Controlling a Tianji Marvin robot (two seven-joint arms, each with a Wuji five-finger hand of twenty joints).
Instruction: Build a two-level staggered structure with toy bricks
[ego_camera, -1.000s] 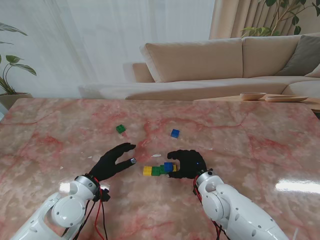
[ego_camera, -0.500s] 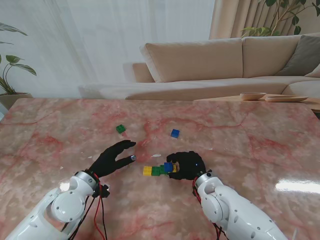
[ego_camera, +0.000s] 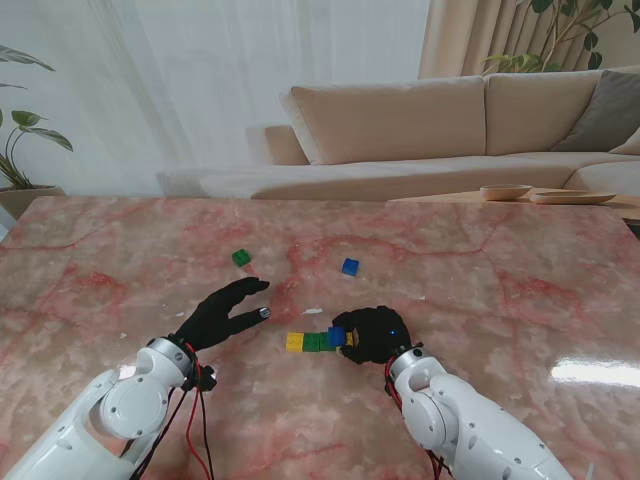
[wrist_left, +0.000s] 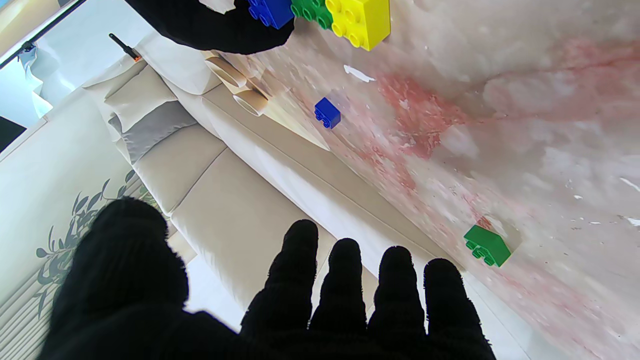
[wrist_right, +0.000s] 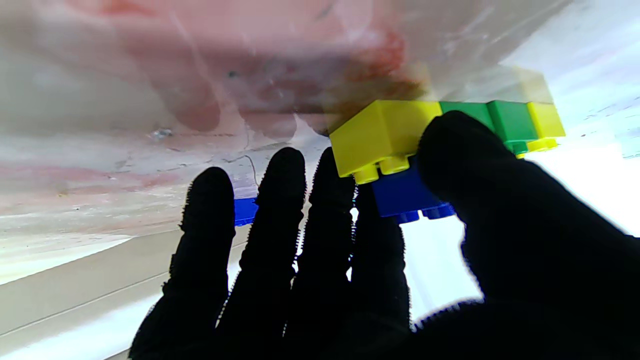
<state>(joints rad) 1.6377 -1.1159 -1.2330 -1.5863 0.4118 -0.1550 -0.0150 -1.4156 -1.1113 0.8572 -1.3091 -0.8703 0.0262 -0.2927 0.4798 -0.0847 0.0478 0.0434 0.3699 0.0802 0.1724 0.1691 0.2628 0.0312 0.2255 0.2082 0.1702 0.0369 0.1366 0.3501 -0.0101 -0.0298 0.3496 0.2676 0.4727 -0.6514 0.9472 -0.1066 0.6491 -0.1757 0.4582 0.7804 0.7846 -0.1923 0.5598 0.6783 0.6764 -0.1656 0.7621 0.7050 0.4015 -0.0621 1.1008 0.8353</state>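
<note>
A blue brick sits on the right end of a yellow-green-yellow brick row on the pink marble table, pinched between the thumb and fingers of the right hand, which curls over that end. The right wrist view alone shows the blue brick resting on the studs of the end yellow brick. Left of the row, the left hand hovers with fingers spread, holding nothing; a loose green brick and a loose blue brick lie farther from me.
</note>
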